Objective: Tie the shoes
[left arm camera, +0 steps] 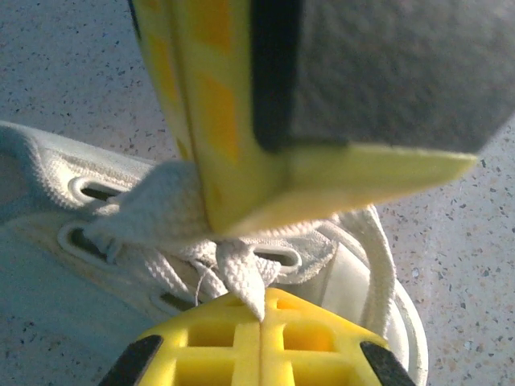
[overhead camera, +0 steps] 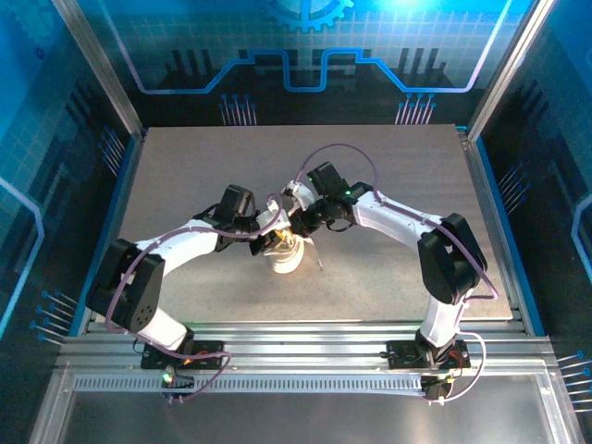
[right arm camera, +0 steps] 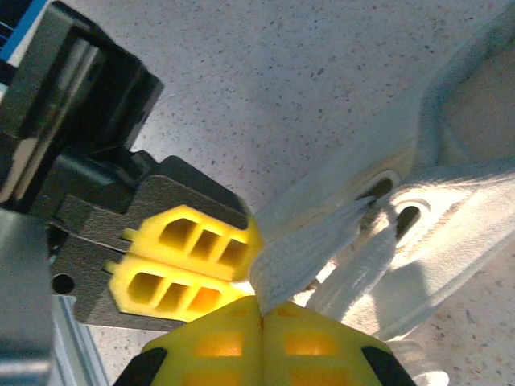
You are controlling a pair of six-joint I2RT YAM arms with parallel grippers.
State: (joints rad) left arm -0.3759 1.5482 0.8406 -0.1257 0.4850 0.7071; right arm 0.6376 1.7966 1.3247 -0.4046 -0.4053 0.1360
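my left jaws and right jaws are each closed on a lace (left arm camera: 241, 281) just above the shoe (overhead camera: 286, 262), mid bench (overhead camera: 388, 185); equally near, almost tip to tip.

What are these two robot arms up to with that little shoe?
Two robot arms are tying a white sneaker in the middle of the table. The left gripper and the right gripper are each shut on a stretch of the laces, fingertips close together just above the eyelets. The bow is not yet tied.
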